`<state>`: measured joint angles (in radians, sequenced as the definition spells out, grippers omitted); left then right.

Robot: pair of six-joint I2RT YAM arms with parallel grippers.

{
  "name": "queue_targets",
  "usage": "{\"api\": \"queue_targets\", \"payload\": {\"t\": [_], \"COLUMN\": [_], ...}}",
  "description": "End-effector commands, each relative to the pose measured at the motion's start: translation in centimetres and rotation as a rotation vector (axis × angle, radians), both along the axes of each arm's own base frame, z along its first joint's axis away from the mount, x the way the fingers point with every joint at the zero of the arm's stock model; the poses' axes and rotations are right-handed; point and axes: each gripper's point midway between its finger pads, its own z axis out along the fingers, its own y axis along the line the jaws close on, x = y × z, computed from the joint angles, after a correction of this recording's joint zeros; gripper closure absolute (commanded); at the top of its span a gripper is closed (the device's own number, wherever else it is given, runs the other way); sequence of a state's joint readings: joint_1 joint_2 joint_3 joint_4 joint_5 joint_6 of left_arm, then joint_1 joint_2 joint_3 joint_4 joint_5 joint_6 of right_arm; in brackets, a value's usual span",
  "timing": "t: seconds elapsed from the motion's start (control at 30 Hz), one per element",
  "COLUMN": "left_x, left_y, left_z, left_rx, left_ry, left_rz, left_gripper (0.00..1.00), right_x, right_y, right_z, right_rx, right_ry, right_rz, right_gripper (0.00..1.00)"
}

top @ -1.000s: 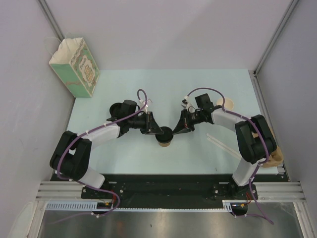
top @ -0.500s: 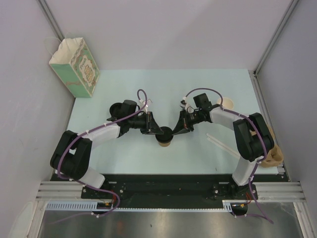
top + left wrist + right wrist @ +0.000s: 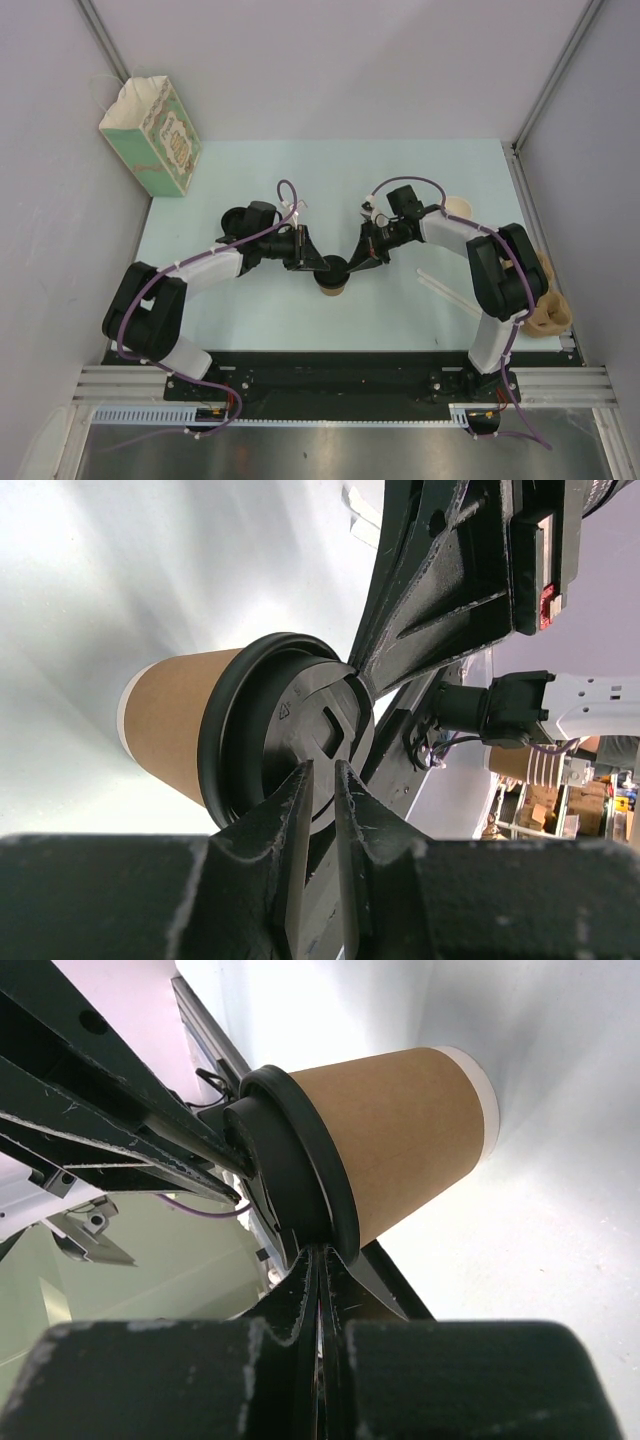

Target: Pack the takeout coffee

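The takeout coffee stood upright on the pale counter, about midway across it and nearer my bases than the far edge, its black lid seated on the tan paper cup. Both my arms were bent in toward it, so my left fingers met the lid from the left and my right fingers met it from the right, with the cup between them. In my left wrist view the cup lay sideways, lid toward me. My left fingers were drawn nearly together, only a thin slit between them, and their tips lay against the lid's top face close to its rim. Whether they nipped any ridge of the lid I could not tell. In my right wrist view my right fingers were clenched flat against each other, and their tips touched the outer edge of the lid's rim. A patterned green paper bag stood open at the counter's far left corner, well apart from the cup. A lidless tan cup showed just beyond my right arm, toward the far right.
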<state>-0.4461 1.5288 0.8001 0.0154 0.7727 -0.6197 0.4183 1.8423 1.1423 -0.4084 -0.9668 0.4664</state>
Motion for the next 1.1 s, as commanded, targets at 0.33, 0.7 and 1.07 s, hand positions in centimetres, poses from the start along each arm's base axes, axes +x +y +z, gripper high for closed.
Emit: {"api": "queue_targets", "payload": {"t": [0.33,0.7,1.07], "left_x": [-0.6,-0.1,1.0], "left_y": [0.3,-0.2,-1.0], "left_z": [-1.6,0.9,6.3], "left_rx": [0.069,0.033,-0.028], "left_ry": [0.001,-0.063,-0.203], "left_rz": [-0.008,-0.016,-0.049], "left_gripper": [0.77,0.77,0.58], "right_x": [-0.8,-0.4,0.6], "right_y": [2.0,-0.3,-0.8], "right_z": [0.5,2.9,6.4], "right_rx": [-0.114,-0.090,-0.042], "right_ry": [-0.272,-0.266,-0.327], "right_rz": [0.080,0.048,0.024], "right_gripper": [1.00,0.92,0.63]}}
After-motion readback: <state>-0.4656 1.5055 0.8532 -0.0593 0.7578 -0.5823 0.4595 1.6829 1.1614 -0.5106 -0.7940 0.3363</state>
